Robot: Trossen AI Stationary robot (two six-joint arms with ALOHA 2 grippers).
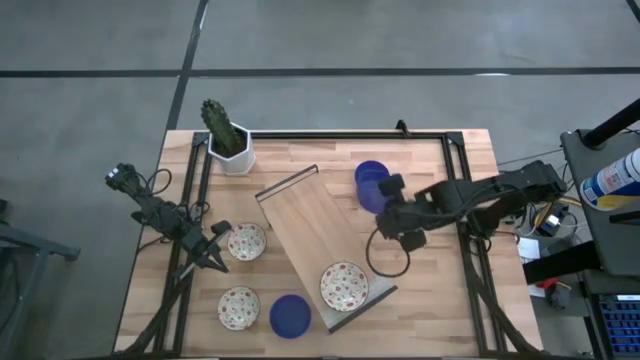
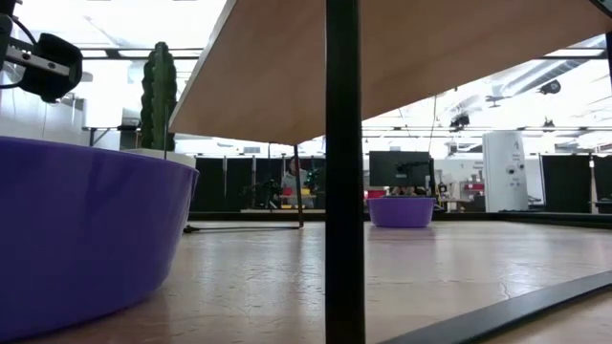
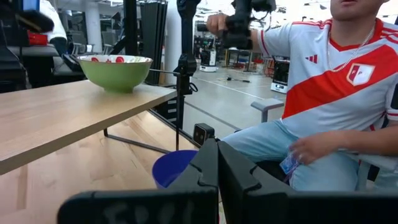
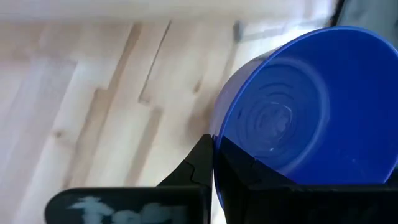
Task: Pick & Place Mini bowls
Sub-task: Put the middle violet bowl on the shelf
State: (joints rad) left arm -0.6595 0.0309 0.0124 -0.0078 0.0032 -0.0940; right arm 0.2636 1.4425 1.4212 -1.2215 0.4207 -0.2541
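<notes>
My right gripper (image 1: 386, 192) hangs above the table's right half, shut on a cobalt blue mini bowl (image 4: 305, 106), which fills the right wrist view. Another blue bowl (image 2: 401, 211) stands on the table beyond the board. A third blue bowl (image 1: 290, 315) sits by the near edge. One floral bowl (image 1: 343, 286) rests on the slanted wooden board (image 1: 310, 225). Two more floral bowls (image 1: 246, 241) (image 1: 238, 307) sit on the table at the left. My left gripper (image 3: 217, 163) waits shut at the left, beside the upper floral bowl. My right gripper pinches the blue bowl's rim (image 4: 217, 140) between its two fingers, one finger (image 4: 196, 165) outside the wall and the other on the inner side. The fingers slant down from the table's right. The bowl is tilted, its hollow toward the wrist camera, lifted clear of the table.
A white hexagonal pot with a cactus (image 1: 228, 140) stands at the far left corner. A black frame (image 1: 450, 140) runs round the table's edges, and one upright post (image 2: 344, 172) stands close in the low view. A seated person (image 3: 348, 93) is beyond the table.
</notes>
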